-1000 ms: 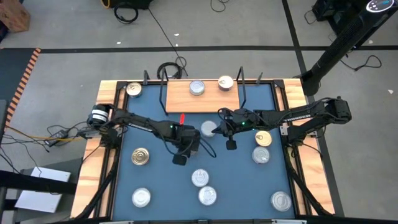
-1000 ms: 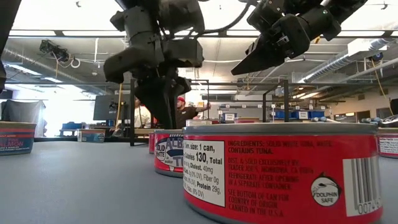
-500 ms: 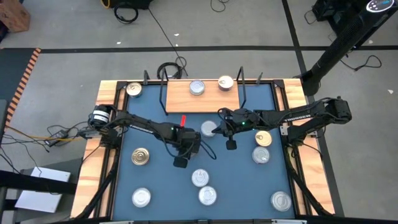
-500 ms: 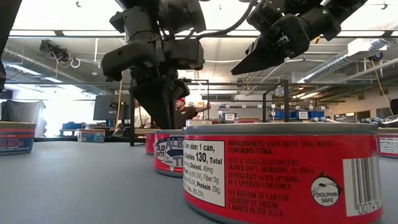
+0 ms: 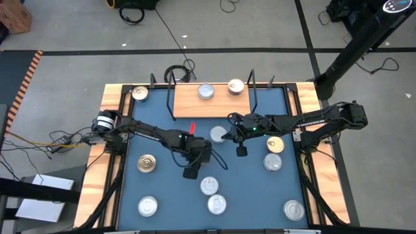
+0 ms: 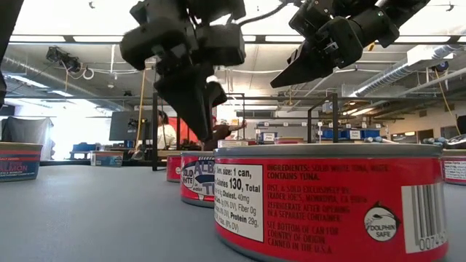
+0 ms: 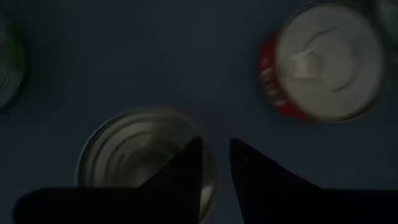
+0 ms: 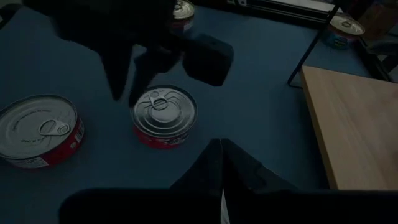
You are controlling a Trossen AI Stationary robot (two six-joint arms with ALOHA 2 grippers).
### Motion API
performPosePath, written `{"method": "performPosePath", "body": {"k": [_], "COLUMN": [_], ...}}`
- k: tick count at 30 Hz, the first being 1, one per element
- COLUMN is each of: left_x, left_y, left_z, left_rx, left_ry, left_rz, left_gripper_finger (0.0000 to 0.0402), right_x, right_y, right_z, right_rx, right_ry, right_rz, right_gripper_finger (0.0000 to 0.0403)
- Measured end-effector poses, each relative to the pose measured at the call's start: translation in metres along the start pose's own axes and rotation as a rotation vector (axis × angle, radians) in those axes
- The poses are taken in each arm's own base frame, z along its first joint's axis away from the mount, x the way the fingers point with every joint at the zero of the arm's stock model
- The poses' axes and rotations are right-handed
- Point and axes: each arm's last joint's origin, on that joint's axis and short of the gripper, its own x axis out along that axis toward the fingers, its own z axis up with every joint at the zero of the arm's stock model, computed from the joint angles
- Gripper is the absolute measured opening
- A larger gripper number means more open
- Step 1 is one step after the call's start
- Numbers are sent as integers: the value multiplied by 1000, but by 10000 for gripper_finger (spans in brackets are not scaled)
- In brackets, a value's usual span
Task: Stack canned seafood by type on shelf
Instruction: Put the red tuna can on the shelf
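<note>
Several short round seafood cans stand on the blue table. The wooden shelf (image 5: 188,103) at the far edge bears two cans (image 5: 206,91) (image 5: 235,86). My left gripper (image 5: 190,172) (image 7: 216,163) hovers mid-table, pointing steeply down, just left of a silver-lidded can (image 5: 208,186) (image 7: 134,155). Its fingers stand a narrow gap apart with nothing between them. A red-sided can (image 7: 329,62) lies beyond. My right gripper (image 5: 241,151) (image 8: 221,155) hangs shut and empty in front of the shelf, beside another can (image 5: 218,134).
More cans stand apart on the table: far left corner (image 5: 140,93), left (image 5: 147,163), near left (image 5: 148,207), near middle (image 5: 216,204), right (image 5: 275,144) (image 5: 272,162), near right (image 5: 294,209). Black wire uprights (image 5: 252,88) flank the shelf. A small red thing (image 5: 191,125) sits on my left wrist.
My left gripper has moved a little toward the table's near edge, closer to the middle silver-lidded can, rising slightly and turning at the wrist. Its finger gap looks the same. The right arm has kept still.
</note>
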Motion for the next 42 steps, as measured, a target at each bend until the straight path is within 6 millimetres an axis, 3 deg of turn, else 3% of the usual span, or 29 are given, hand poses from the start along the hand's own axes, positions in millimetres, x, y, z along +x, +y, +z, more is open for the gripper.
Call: {"method": "performPosePath", "body": {"k": [17,25,30,34,42], "left_x": [24,24,12,-14,-53], "left_y": [-12,-11,-10,-2,20], "left_z": [-9,-10,-6,12,35], "left_rx": [61,88,106,75,-28], "left_ry": [108,118,127,68,-78], "left_rz": [143,197,184,131,-115], "left_gripper_finger": [83,10,3,2,1], "right_x": [0,0,0,0,0], "right_y": [0,0,0,0,0], "right_z": [0,0,0,0,0], "right_rx": [2,0,0,1,2], "right_ry": [0,0,1,1,3], "right_rz": [0,0,0,0,0], "right_gripper_finger": [10,10,10,10,10]}}
